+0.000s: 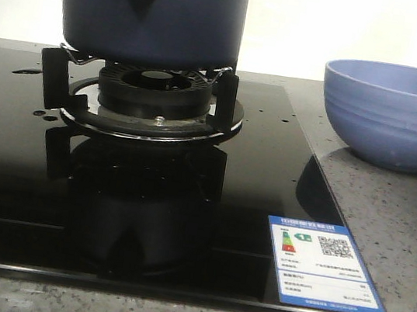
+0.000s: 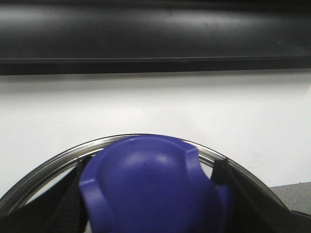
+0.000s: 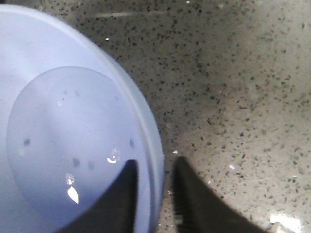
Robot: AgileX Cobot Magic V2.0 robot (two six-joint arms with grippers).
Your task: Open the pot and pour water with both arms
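My right claw (image 3: pixel 154 194) straddles the rim of one pale blue bowl (image 3: pixel 63 126), one finger inside, one outside, the wall held between them. My left claw clenches one rounded blue knob (image 2: pixel 150 189) on a metal-rimmed lid (image 2: pixel 48 170). One dark matte pot (image 1: pixel 152 6) sits on the burner (image 1: pixel 154 97) of a glossy black hob (image 1: pixel 2 172). The counter (image 3: pixel 243 97) is speckled stone, before a white wall.
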